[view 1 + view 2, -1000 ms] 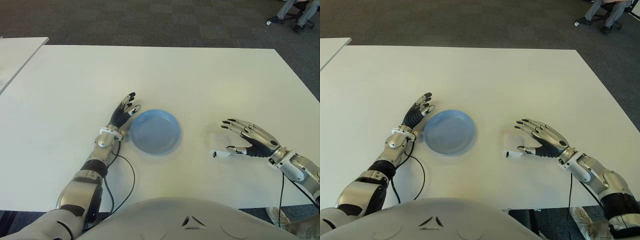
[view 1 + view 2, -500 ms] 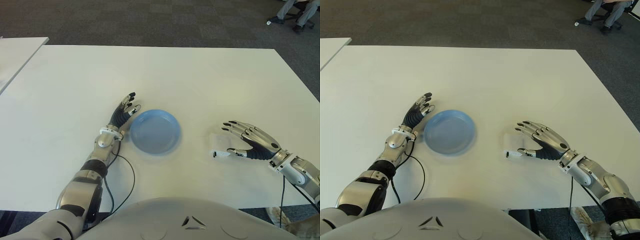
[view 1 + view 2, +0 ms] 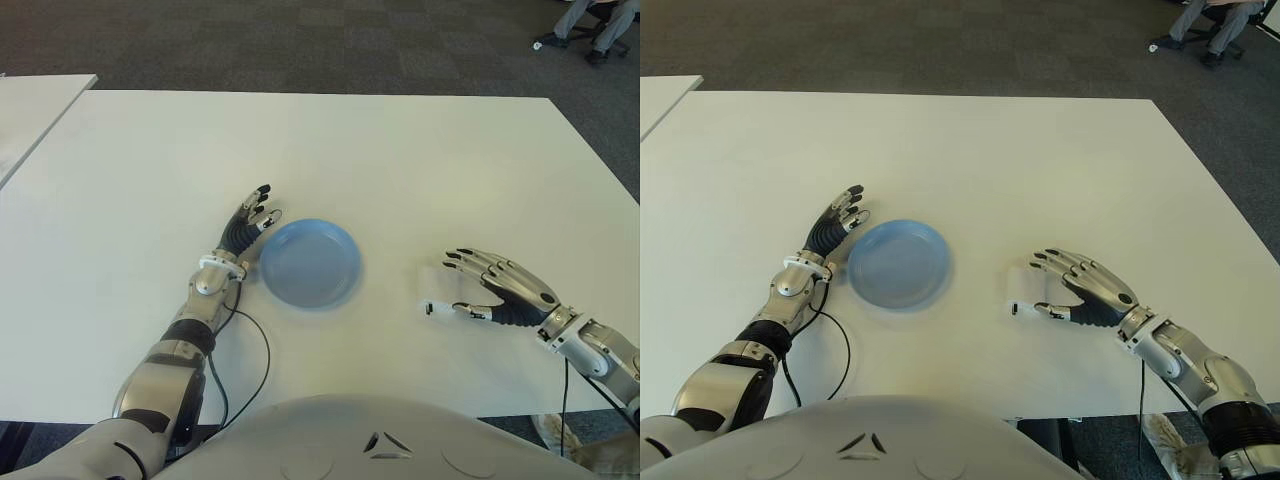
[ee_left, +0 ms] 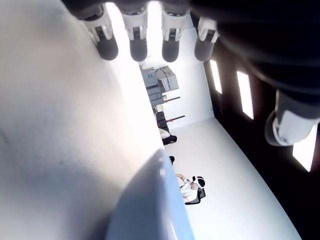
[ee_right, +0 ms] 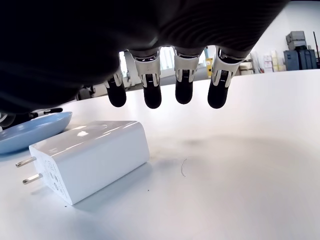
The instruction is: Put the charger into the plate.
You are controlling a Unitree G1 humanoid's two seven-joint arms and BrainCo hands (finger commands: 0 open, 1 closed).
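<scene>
Right robot hand [image 3: 1090,292]: low over the tabletop [image 3: 970,160] on the right side, palm down, fingers [image 5: 152,90] spread and only slightly bent, holding nothing. In its wrist view the four fingertips hang above and just behind the charger, clear of it.

Charger [image 5: 90,157]: white block, lying flat on the tabletop directly under and just ahead of those fingertips, on the plate side of the hand (in the eye views it is pale against the white top and shows mainly by its plug end [image 3: 1017,308]). Its long axis runs roughly toward and away from the robot, prongs pointing back toward the robot's body. Not yet grasped.

Plate [image 3: 899,263]: blue, empty, well apart from the charger to the robot's left, near the table's middle.

Left robot hand [image 3: 250,218]: idle, just beside the plate's left rim, fingers extended and holding nothing.

Judgement: the right hand is much the nearer to the charger; closing on it calls for the fingers to come down over the block's short sides, then a carry leftward to the plate.
</scene>
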